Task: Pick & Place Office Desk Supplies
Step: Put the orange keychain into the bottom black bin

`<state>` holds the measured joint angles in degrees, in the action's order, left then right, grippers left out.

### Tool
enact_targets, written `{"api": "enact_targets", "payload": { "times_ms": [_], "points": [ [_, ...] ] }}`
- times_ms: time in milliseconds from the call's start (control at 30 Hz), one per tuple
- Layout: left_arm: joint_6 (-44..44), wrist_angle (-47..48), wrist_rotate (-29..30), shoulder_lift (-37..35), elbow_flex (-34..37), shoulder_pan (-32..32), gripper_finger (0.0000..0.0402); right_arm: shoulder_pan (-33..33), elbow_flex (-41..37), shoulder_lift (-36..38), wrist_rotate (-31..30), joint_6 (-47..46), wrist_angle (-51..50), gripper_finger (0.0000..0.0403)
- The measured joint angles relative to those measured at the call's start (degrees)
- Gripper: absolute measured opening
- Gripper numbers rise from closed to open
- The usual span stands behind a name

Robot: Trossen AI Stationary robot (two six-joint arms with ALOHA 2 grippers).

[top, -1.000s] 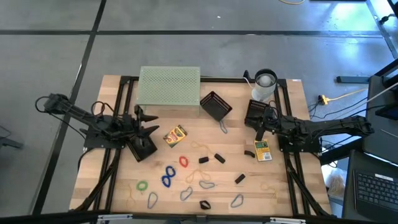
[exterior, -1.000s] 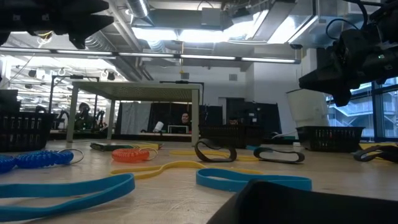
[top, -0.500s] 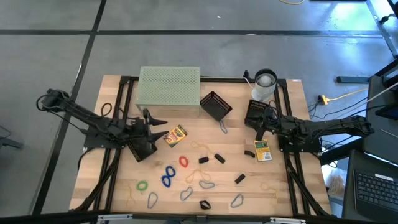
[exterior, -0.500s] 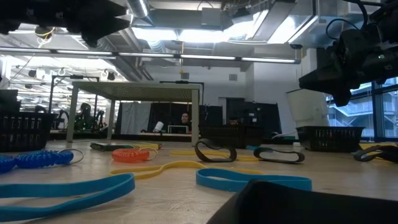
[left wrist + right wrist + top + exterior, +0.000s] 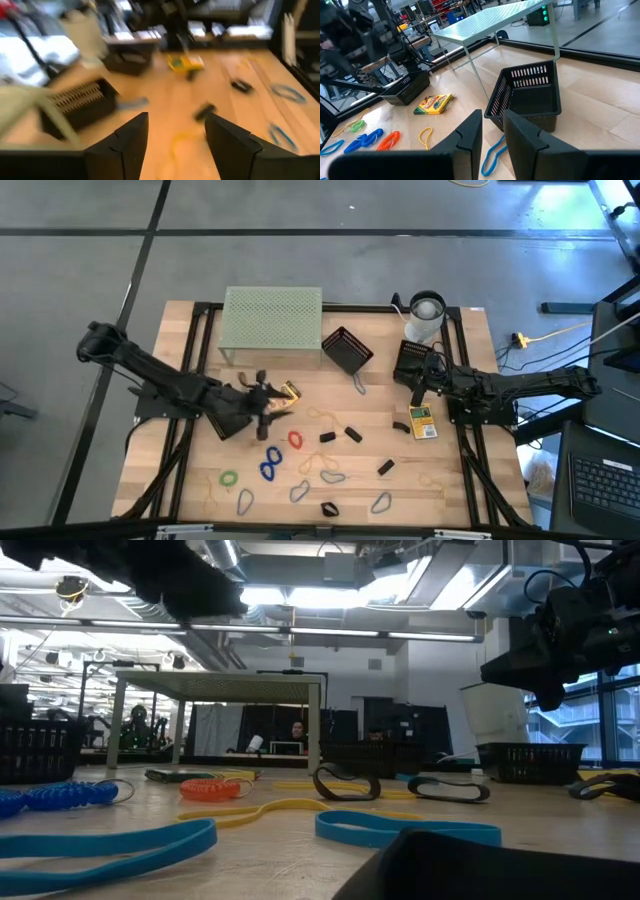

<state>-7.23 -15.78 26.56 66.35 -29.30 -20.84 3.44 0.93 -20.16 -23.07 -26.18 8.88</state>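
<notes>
My left gripper (image 5: 270, 402) hovers open above the table's middle left. Its fingers stand beside a yellow-green crayon box (image 5: 289, 391) without touching it, and nothing lies between them in the left wrist view (image 5: 175, 125). A second crayon box (image 5: 423, 423) lies flat near my right gripper (image 5: 424, 380), which waits at the right. Its fingers (image 5: 492, 135) are a narrow gap apart and hold nothing. Red (image 5: 295, 440), blue (image 5: 269, 465) and green (image 5: 228, 478) loops, black clips (image 5: 352, 433) and light blue rubber bands (image 5: 332, 476) lie loose toward the near edge.
The pale green perforated stand (image 5: 272, 325) rises at the far side. Black baskets sit beside it (image 5: 347, 350), by the right arm (image 5: 412, 360) and under the left arm (image 5: 228, 420). A white cup (image 5: 424, 315) stands far right. Thin rubber bands (image 5: 325, 415) lie mid-table.
My left arm has stretched out toward the table's right, carrying its gripper from beside the left basket to the first crayon box. The gripper has tipped as it went, and its fingers have stayed open. My right arm has kept still.
</notes>
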Motion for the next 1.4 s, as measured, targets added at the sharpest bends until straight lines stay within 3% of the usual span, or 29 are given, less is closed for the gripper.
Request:
{"api": "enact_targets", "payload": {
  "times_ms": [300,633,900,1100,1233,1400],
  "points": [
    [-1.17,7.18,-10.26,13.68,-3.75,0.48,0.0191,-0.02,0.00,-0.02,0.00,-0.19,0.00,0.0082],
    [-1.17,3.96,-11.48,23.50,-3.87,1.95,0.0185,-0.02,0.00,-0.02,0.00,-0.22,0.00,0.0082],
    [-1.02,3.09,-19.46,29.72,-6.40,3.90,0.0185,0.00,0.00,0.00,0.02,-0.24,0.00,0.0082],
    [-1.02,5.23,-19.88,32.35,-8.94,4.30,0.0184,-0.01,0.01,-0.02,0.02,0.05,0.00,0.0082],
    [-0.19,7.85,-20.10,32.90,-9.77,4.35,0.0165,-0.02,0.00,0.00,0.02,0.22,0.00,0.0082],
    [-0.08,10.43,-20.36,32.92,-9.88,4.35,0.0109,0.00,0.00,-0.01,0.02,0.24,0.00,0.0082]
  ]
}}
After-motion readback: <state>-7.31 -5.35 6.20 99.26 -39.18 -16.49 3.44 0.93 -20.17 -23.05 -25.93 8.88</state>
